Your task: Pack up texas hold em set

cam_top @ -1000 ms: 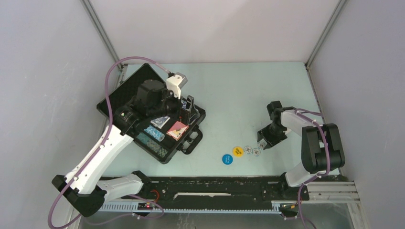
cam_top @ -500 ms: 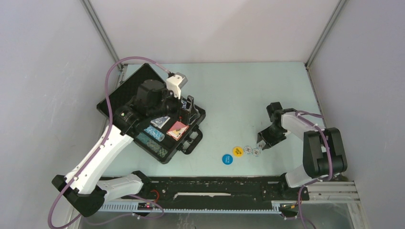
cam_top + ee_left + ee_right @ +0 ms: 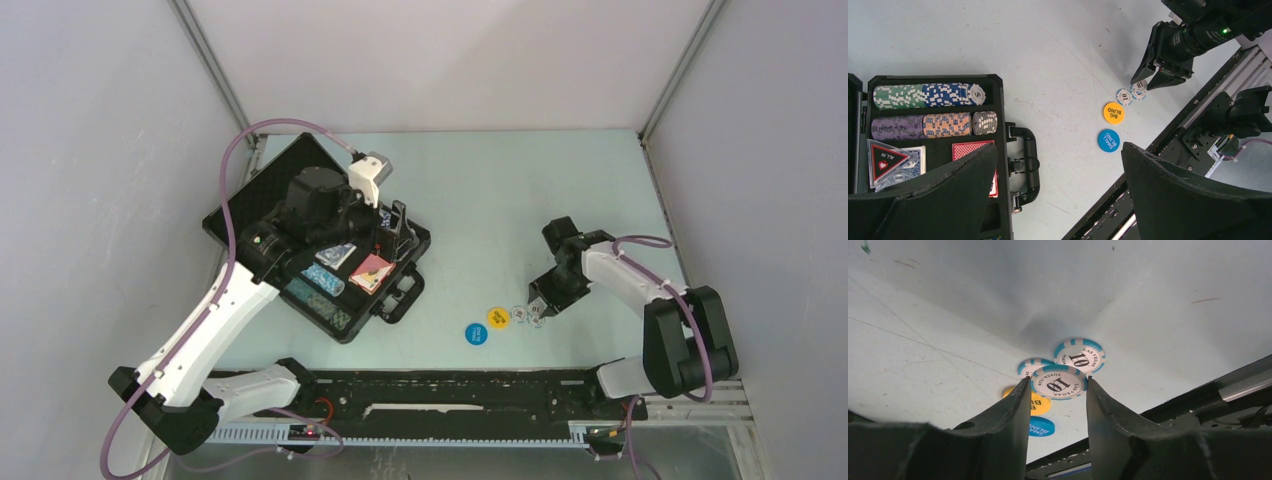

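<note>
The black briefcase (image 3: 346, 332) lies open at the left, with its handle (image 3: 1025, 160) toward the table. It holds rows of poker chips (image 3: 923, 95), a red deck (image 3: 968, 149), a blue deck (image 3: 918, 156) and the triangular marker (image 3: 885, 161). My left gripper (image 3: 1059, 150) hangs open and empty above the case's handle side. On the table lie a yellow disc (image 3: 497, 317), a blue disc (image 3: 476, 333) and two blue-and-white 10 chips (image 3: 1079, 356). My right gripper (image 3: 1058, 385) is low over them, its fingertips closed on the edges of a third 10 chip (image 3: 1058, 382).
A black rail (image 3: 450, 390) runs along the near table edge, just in front of the discs. Grey walls enclose the table on three sides. The case lid (image 3: 270, 190) lies open toward the back left.
My right gripper has moved left and slightly up, toward the two loose chips by the yellow disc. The left arm and the case have not moved.
</note>
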`<state>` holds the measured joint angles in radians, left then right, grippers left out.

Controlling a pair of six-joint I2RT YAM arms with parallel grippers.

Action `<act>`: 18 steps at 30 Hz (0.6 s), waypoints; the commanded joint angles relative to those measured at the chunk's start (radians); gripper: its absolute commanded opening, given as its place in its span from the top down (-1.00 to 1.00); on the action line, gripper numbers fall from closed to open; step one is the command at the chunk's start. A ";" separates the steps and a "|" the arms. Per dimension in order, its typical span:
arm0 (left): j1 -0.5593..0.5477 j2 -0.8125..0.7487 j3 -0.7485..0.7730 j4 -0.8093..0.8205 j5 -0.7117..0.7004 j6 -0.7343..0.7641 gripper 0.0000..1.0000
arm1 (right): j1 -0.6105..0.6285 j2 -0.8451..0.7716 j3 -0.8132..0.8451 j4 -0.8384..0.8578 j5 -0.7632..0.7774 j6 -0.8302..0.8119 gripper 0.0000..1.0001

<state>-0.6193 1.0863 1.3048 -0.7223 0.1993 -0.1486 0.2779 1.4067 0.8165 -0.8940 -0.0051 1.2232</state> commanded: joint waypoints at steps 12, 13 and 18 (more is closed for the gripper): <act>0.003 -0.015 -0.021 0.021 0.029 0.004 -1.00 | 0.024 0.035 -0.028 0.018 0.016 0.061 0.18; 0.004 -0.014 -0.021 0.021 0.029 0.004 -1.00 | 0.023 0.037 -0.031 0.020 0.016 0.061 0.18; 0.003 -0.011 -0.021 0.021 0.028 0.004 -1.00 | 0.021 0.049 -0.048 0.046 -0.015 0.057 0.17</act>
<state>-0.6193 1.0863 1.3048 -0.7223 0.2134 -0.1486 0.2970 1.4429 0.7776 -0.8642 -0.0132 1.2594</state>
